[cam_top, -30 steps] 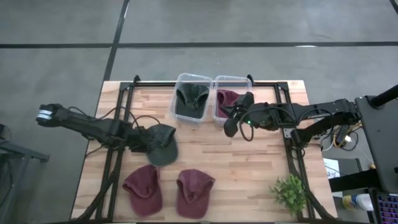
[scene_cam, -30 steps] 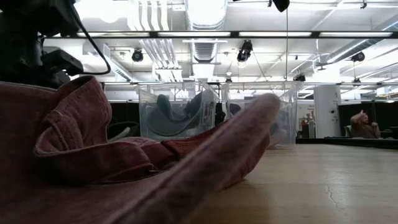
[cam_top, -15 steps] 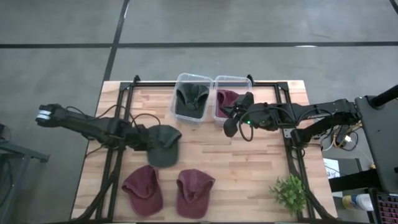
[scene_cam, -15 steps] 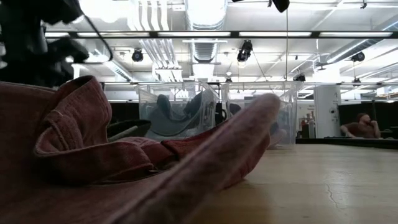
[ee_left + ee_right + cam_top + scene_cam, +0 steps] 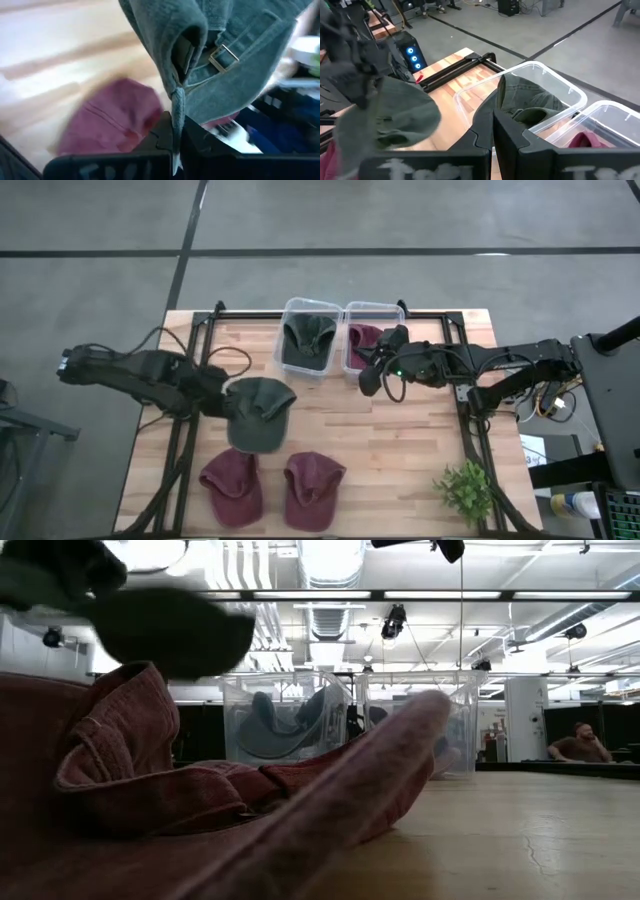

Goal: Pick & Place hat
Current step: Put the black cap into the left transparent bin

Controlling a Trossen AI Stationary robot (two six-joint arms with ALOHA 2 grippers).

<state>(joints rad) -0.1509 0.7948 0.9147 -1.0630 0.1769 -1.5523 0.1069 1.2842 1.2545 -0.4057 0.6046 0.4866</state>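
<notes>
A dark green hat (image 5: 258,412) is in the air over the table's left middle, held by my left gripper (image 5: 216,402), which is shut on it. The low view shows it blurred, high up (image 5: 170,630); the left wrist view shows its strap buckle (image 5: 223,53). Two maroon hats (image 5: 232,485) (image 5: 312,488) lie on the table near the near edge. Another green hat (image 5: 306,338) sits in the left clear bin (image 5: 290,308). A maroon hat (image 5: 362,338) sits in the right bin (image 5: 398,310). My right gripper (image 5: 374,376) is shut and hovers beside the right bin. My left gripper pinches a fold of the green hat's rear edge (image 5: 176,97) between its two fingers (image 5: 165,131), close to the strap and buckle. The fingers angle mostly downward from the table's left. The hat is lifted clear of the table and hangs out beyond the fingertips, brim toward the near edge.
Black frame rails (image 5: 195,340) run along the table's left and right sides. A small green plant (image 5: 466,488) stands at the near right corner. Bare wood (image 5: 400,440) lies between the bins and the plant. A person (image 5: 580,742) sits far behind the table.
My left gripper has risen with the green hat and drawn slightly toward the table's far edge. The hat, which lay on the table a second ago, is now lifted clear and shows high in the low view. The gripper has closed on it.
</notes>
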